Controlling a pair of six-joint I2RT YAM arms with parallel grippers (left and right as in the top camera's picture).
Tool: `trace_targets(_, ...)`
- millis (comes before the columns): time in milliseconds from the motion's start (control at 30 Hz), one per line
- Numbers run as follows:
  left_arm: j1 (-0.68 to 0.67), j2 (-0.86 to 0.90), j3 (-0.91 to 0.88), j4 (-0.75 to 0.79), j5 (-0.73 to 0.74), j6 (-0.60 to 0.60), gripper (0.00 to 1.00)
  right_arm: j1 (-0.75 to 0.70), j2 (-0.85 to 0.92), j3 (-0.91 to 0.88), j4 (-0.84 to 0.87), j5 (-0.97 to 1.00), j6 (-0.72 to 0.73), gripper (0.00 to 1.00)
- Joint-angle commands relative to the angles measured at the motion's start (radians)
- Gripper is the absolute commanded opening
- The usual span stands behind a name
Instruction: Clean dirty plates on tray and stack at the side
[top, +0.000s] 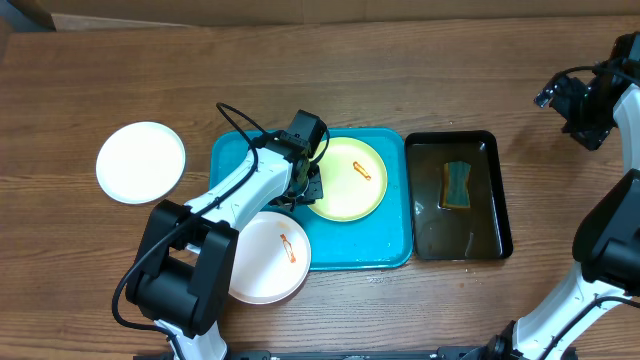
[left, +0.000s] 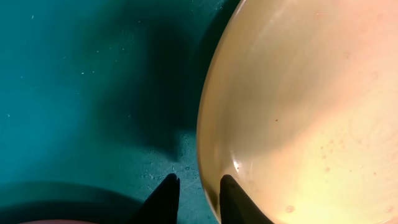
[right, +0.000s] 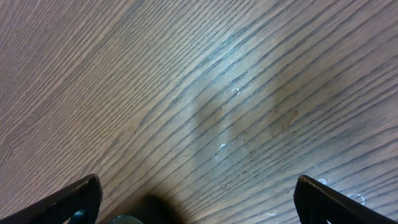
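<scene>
**Plate cleaning at an early stage: left gripper (top: 308, 188) at the rim of the pale yellow plate (top: 350, 190)**

Overhead view. Turquoise tray (top: 380, 240) at mid-table, carrying the pale yellow plate with an orange-red smear (top: 364, 171) on its face. Left gripper low over the tray, at that plate's left edge. Smeared white plate (top: 262, 265) overhanging the tray's near-left corner, partly under the left arm. Bare white plate (top: 141, 162) well apart on the wooden table (top: 400, 60), left of the tray, no smear visible. Black tray (top: 500, 200) just beside the turquoise one, with a sponge (top: 457, 185) lying in dark liquid. Right gripper (top: 590, 100) far off at the table's right edge.

Left wrist view. Fingers narrowly apart, astride the yellow plate's rim, one outside over the tray floor and one over the plate's inner slope. Firm pinch not discernible.

Right wrist view. Right gripper's jaws spread wide over bare wood, nothing between them.

Progress, as judged. At most one plate cleaned and set aside. Two smeared plates left to clean, sponge not in hand, no stack formed.
</scene>
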Motion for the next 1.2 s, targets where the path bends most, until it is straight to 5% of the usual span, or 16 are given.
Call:
trace_targets(0,-0.001,0.011,-0.011,-0.002,-0.017,-0.010,0.24,0.002,-0.034,0.014,0.006,-0.002,0.005,1.00)
trace_targets(700,-0.002,0.011,-0.011,0.009,-0.039,0.026,0.04,0.002,-0.034,0.014,0.006,-0.002,0.005,1.00)
trace_targets(1167,-0.002,0.011,-0.011,0.056,-0.045,0.076,0.19,0.002,-0.034,0.014,0.006,-0.002,0.005,1.00)
